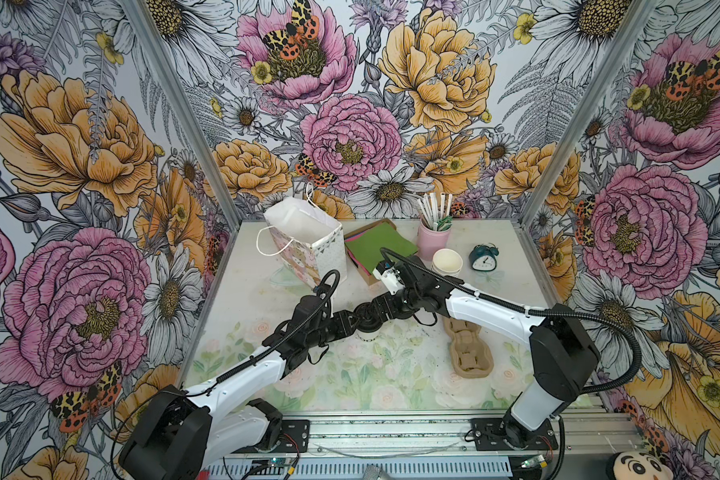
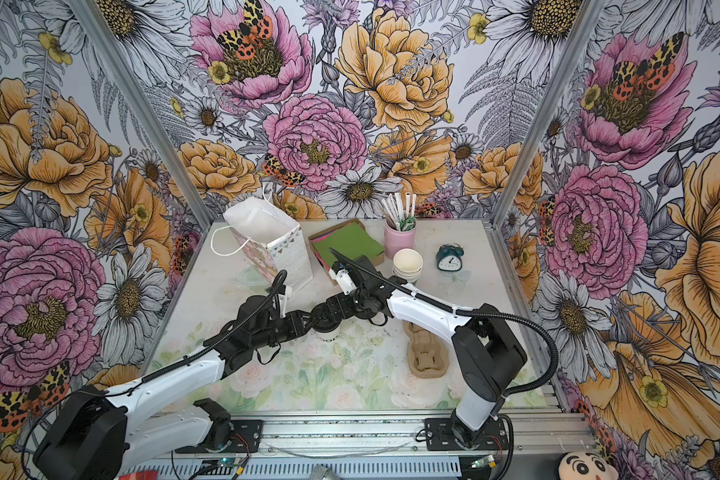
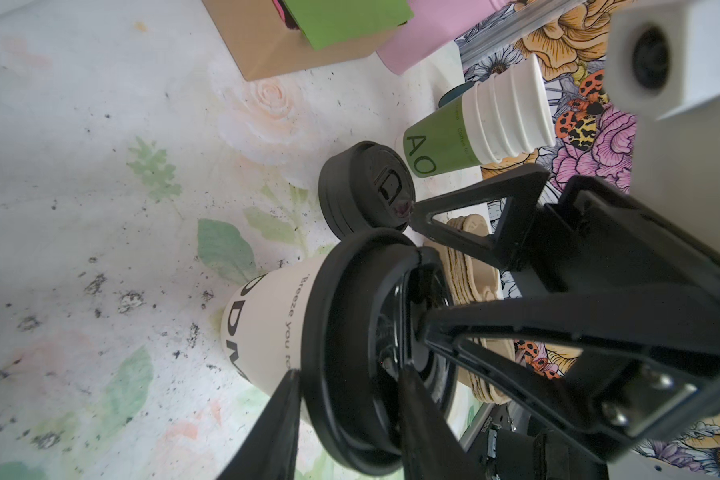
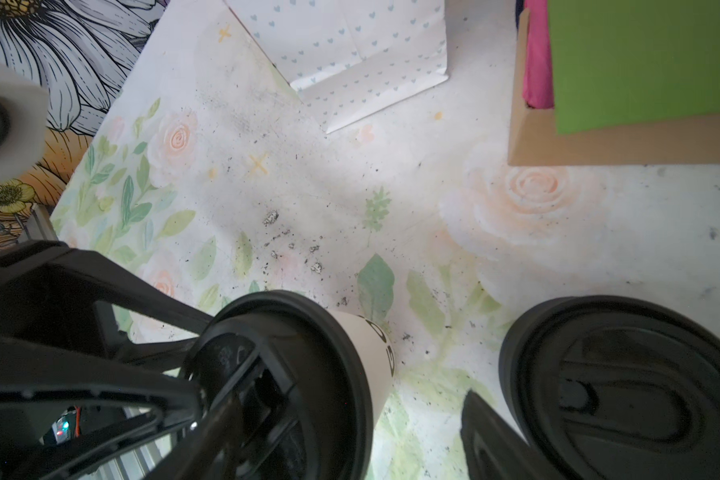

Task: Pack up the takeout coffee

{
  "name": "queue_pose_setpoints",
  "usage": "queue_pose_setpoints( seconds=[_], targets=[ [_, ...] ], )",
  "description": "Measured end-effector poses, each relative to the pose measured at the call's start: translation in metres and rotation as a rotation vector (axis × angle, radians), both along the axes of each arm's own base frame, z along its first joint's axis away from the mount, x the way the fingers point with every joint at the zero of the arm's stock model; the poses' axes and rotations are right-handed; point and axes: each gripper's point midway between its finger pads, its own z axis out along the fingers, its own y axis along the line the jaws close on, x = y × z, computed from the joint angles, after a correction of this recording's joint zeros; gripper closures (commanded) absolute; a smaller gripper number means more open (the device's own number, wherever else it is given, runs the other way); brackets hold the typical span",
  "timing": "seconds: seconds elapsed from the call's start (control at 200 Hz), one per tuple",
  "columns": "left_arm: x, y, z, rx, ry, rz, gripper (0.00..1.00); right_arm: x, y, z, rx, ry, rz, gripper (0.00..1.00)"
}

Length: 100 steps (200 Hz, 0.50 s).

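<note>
The upright cup (image 3: 267, 328) stands under both: left end effector (image 1: 358, 321) part-open astride its lid (image 3: 341, 299), grip unclear; right end effector (image 1: 374, 311) wide, empty.

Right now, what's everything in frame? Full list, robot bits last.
takeout coffee: one, pale cup with black lid, mat centre
spare lids: one short stack, black, beside the coffee
lidless cups: one stack, pale inside, outermost green, back right
gift bag: one, white, patterned, open, back left
box of sheets: one, brown, green sheet on top, back centre
pot of sticks: one, pink, back
alarm clock: one, teal, back right
cup carriers: one stack, brown, right of the coffee
plush toy: one, pale face, front right corner
left gripper: black, jaws astride the lid's rim, grip unclear
right gripper: black, jaws open, over the lid
</note>
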Motion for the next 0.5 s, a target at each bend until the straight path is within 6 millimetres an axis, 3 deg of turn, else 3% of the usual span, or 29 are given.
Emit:
queue_pose_setpoints(
  seconds=[0.5],
  targets=[
    [0.0083, -0.0039, -0.0021, -0.058, -0.041, 0.067, 0.72, 0.0007, -0.0059, -0.0011, 0.017, 0.007, -0.027, 0.18]
  ],
)
